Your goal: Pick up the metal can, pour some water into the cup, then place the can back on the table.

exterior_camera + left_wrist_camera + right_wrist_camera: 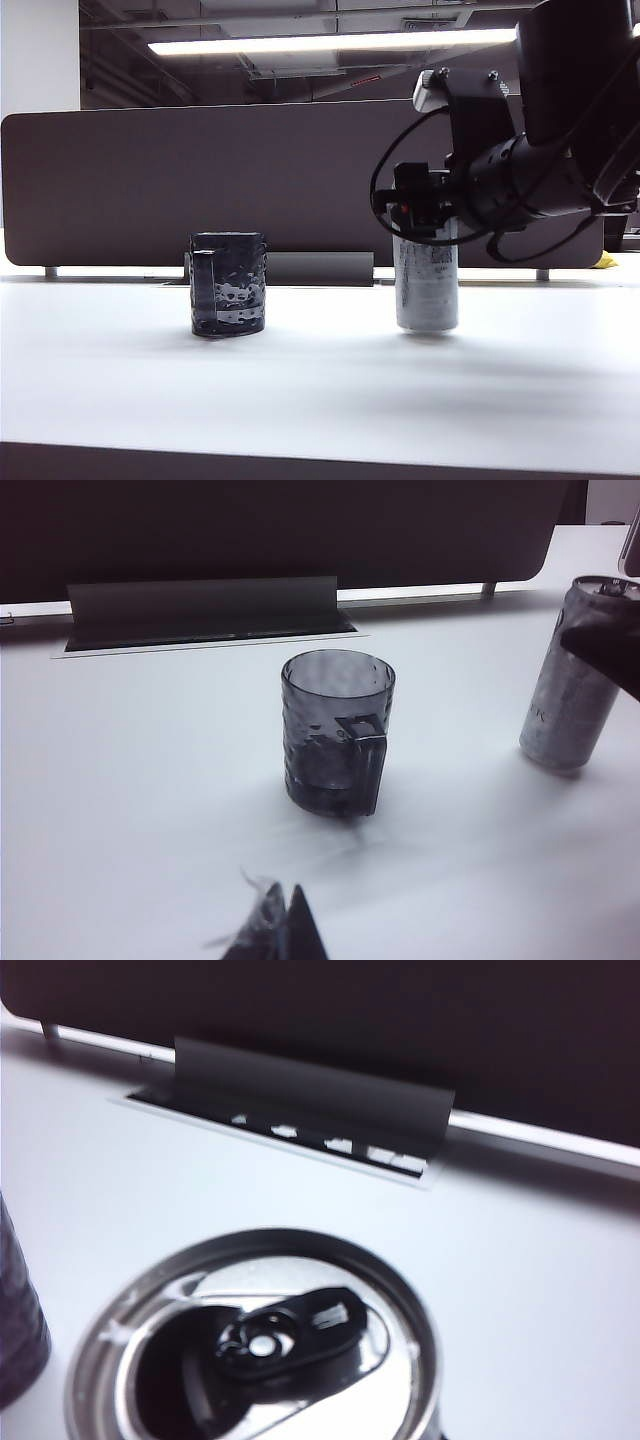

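On the right side of the white table (320, 390), the right gripper (418, 210) sits at the top of the metal can (427, 285); whether its jaws grip or only flank the can cannot be told. The can stands upright, long axis vertical, opened top up, well apart from the cup (228, 284). The left gripper (280, 932) shows only its tip, closed.
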